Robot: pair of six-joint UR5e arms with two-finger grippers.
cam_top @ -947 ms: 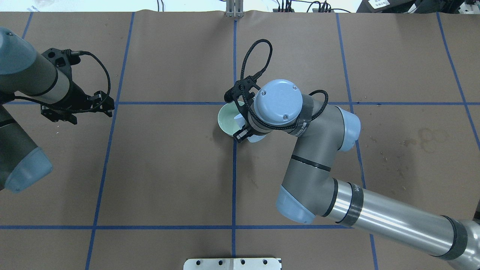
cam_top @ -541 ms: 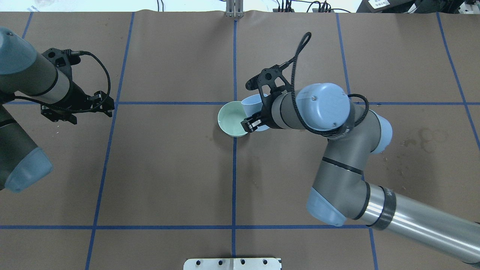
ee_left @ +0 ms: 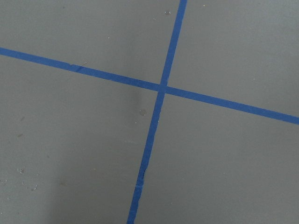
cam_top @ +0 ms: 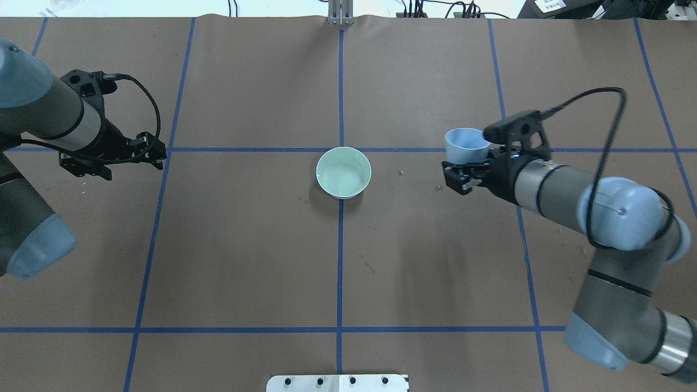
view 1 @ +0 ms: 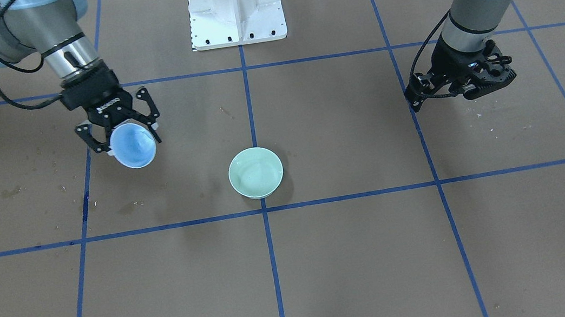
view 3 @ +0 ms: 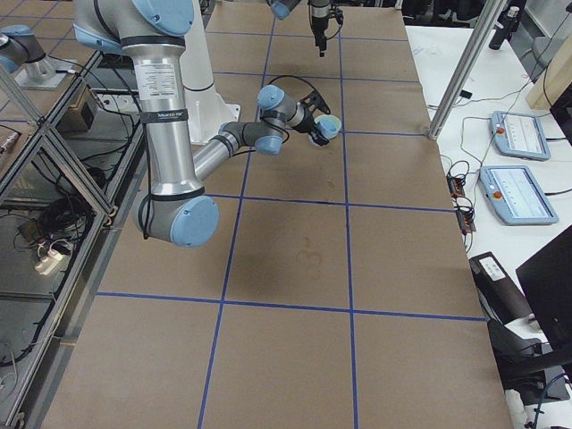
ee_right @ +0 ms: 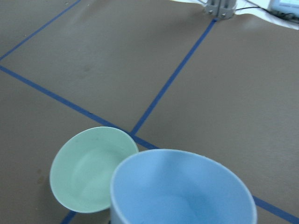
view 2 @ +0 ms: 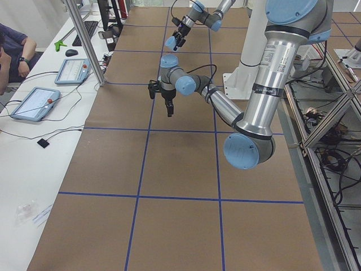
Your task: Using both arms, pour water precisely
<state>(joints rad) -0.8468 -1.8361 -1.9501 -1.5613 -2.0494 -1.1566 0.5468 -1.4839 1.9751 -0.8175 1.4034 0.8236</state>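
A pale green bowl (cam_top: 343, 172) stands on the brown table at the centre; it also shows in the front view (view 1: 256, 173) and the right wrist view (ee_right: 91, 170). My right gripper (cam_top: 471, 163) is shut on a light-blue cup (cam_top: 466, 145), held clearly tilted above the table, well to the right of the bowl. The cup also shows in the front view (view 1: 133, 145) and the right wrist view (ee_right: 182, 191). No stream of water shows, and I cannot tell what the bowl or cup holds. My left gripper (cam_top: 117, 155) is open and empty, pointing down over a tape crossing far to the left.
Blue tape lines (cam_top: 340, 81) divide the table into squares. The white pedestal base (view 1: 235, 6) stands at the robot's side. A metal post (view 2: 84, 45), tablets (view 2: 34, 101) and an operator (view 2: 11, 51) are beyond the table's far edge.
My right arm has swung away from the bowl to the right with the blue cup, which was tipped over the bowl and is still clearly tilted. The left arm has not moved.
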